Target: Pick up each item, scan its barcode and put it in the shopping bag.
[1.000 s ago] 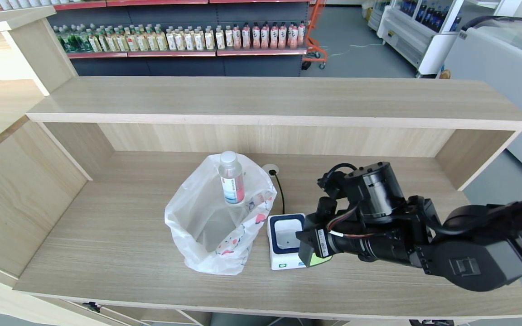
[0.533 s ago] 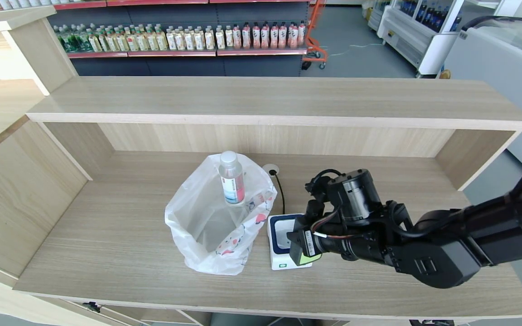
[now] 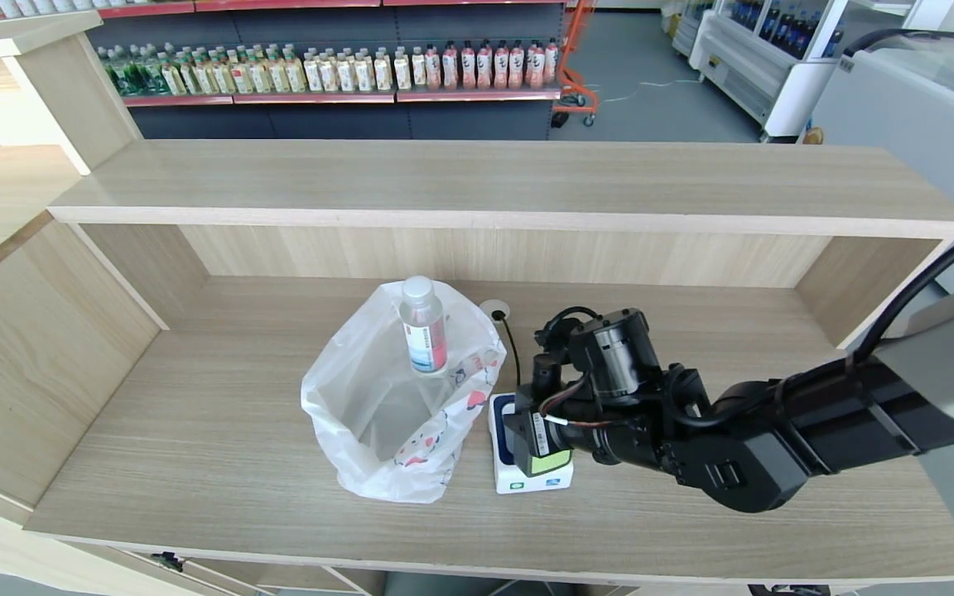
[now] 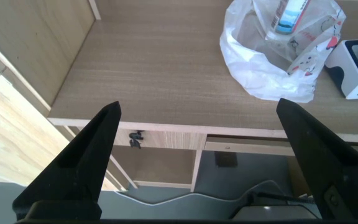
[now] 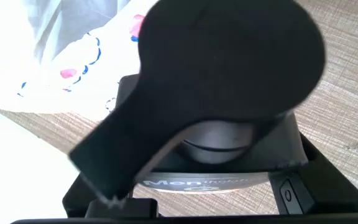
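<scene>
A white plastic shopping bag (image 3: 378, 414) stands open on the wooden counter (image 3: 195, 447), with a clear bottle (image 3: 423, 331) upright inside it. Just right of the bag sits a white barcode scanner (image 3: 527, 481) with a dark window. My right gripper (image 3: 532, 434) is shut on a small black and green item (image 3: 552, 459) with a barcode label, held low over the scanner's window. In the right wrist view that item (image 5: 229, 68) is close up, with the bag (image 5: 55, 50) behind it. My left gripper (image 4: 197, 165) hangs open in front of the counter's edge, with the bag (image 4: 272, 56) and scanner (image 4: 356, 68) beyond it.
A black cable (image 3: 513, 352) runs from the scanner to a round port at the back of the counter. A raised shelf and side walls enclose the counter. Bare wood lies left of the bag and right of my right arm.
My right arm has carried the item leftward, from beside the scanner's right edge to over its window. The bag, bottle and scanner have stayed put.
</scene>
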Robot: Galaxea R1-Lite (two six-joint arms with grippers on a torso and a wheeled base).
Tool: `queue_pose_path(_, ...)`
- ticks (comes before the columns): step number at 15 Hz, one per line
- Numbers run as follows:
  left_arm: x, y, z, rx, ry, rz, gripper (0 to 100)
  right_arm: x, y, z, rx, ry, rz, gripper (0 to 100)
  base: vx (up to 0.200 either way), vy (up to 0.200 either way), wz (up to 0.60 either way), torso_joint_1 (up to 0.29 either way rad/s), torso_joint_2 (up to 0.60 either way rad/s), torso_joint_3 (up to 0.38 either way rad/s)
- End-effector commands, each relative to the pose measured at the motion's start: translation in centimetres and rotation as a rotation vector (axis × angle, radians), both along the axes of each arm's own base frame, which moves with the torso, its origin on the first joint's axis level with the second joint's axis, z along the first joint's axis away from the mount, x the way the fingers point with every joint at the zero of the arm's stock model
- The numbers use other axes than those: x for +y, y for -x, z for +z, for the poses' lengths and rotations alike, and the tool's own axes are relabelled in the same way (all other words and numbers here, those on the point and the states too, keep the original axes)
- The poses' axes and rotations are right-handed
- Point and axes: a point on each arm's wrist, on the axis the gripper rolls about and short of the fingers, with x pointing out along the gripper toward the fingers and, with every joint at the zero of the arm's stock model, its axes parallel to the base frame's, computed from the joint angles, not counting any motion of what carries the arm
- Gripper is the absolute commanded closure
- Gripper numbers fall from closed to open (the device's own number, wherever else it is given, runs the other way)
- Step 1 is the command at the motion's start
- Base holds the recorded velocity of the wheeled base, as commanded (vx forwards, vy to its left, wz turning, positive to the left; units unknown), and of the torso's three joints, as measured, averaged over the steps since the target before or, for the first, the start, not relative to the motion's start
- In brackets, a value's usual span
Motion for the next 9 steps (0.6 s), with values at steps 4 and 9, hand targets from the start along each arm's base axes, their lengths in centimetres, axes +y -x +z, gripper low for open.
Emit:
queue_pose_path(4, 0.0, 0.0, 0.0, 0.001, 0.000, 0.000, 0, 0.1, 0.2, 0.1, -0.004, 0.004, 0.000, 100, 0.000, 0.000, 0.00, 0.000, 0.00, 0.000)
queue_pose_path(9, 0.0, 0.0, 0.0, 0.002, 0.003, 0.000, 0, -4.5, -1.1, 5.2, -0.196, -0.113, -0.125, 100, 0.000, 0.000, 0.00, 0.000, 0.00, 0.000)
